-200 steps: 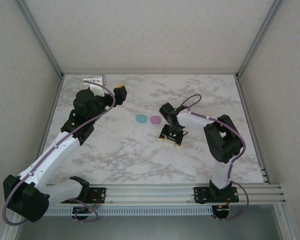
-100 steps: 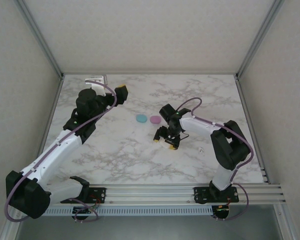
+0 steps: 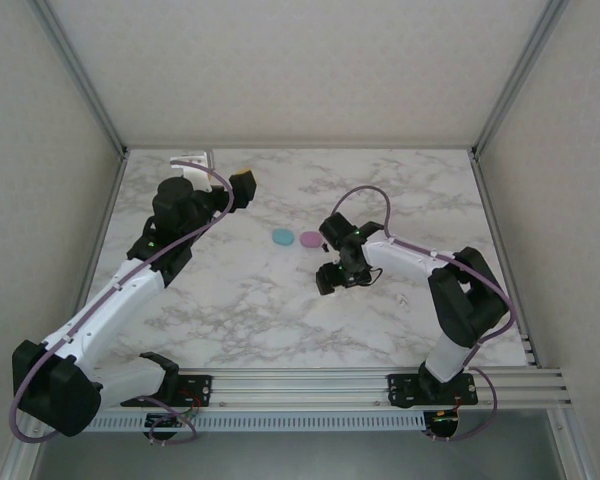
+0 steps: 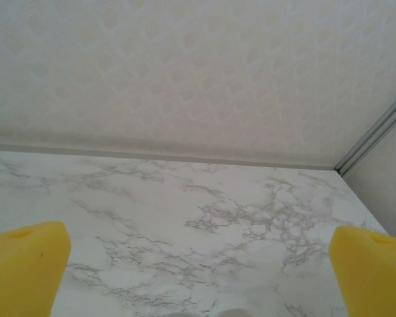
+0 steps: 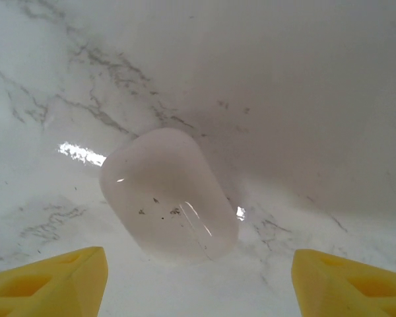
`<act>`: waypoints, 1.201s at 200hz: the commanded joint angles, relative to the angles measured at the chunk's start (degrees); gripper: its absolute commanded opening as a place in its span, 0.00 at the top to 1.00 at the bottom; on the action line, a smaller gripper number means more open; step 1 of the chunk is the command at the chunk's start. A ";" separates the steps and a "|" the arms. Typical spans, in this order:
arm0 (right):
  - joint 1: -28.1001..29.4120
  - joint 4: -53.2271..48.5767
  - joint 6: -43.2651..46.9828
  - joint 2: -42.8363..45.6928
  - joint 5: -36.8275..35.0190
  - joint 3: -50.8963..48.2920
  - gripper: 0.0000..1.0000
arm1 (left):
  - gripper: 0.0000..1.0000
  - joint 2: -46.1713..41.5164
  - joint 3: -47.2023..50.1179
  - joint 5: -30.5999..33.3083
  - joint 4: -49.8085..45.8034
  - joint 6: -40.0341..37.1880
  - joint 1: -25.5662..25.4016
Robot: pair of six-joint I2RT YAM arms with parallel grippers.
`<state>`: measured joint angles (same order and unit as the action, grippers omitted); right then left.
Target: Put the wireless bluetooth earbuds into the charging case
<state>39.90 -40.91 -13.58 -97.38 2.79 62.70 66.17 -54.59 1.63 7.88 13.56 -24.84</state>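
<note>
The table (image 3: 280, 310) is white marble with grey veins. The teal oval (image 3: 282, 237) is a flat blue-green and the pink oval (image 3: 310, 239) leans to purple. The case (image 5: 168, 195) is milky white and glossy, with a few dark specks. The left pads (image 4: 23, 264) and right pads (image 5: 46, 281) are yellow. The arms (image 3: 110, 300) are white and black, with purple cables (image 3: 363, 189). The walls (image 4: 185, 66) are cream with a faint repeating texture. The rails (image 3: 310, 385) are silver.
</note>
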 commanded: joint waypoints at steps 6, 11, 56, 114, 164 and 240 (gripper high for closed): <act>0.53 2.28 10.41 -0.41 -0.94 -0.67 0.26 | 0.00 -0.91 -0.07 0.60 1.39 0.90 0.67; 0.57 2.20 10.95 -1.04 -0.37 -0.55 0.26 | 0.00 -1.03 -0.08 0.65 1.40 0.93 0.65; 1.22 1.85 11.85 -4.87 -0.39 0.82 0.28 | 0.00 -0.82 -0.25 0.79 0.82 0.93 0.60; 2.59 -0.11 11.41 -8.15 -4.60 3.25 0.34 | 0.00 -0.99 0.08 1.25 0.69 0.94 0.67; 4.74 -0.41 11.20 -10.06 -7.11 4.58 0.39 | 0.00 -1.14 0.27 1.67 0.47 0.67 0.76; 5.41 7.32 13.77 1.03 -5.36 1.86 0.58 | 0.00 -0.55 0.01 4.49 -1.02 4.16 1.44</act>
<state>44.58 -39.92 -1.65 -104.33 -3.05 66.04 66.11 -54.59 4.14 7.35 14.74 -24.49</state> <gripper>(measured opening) 0.455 0.998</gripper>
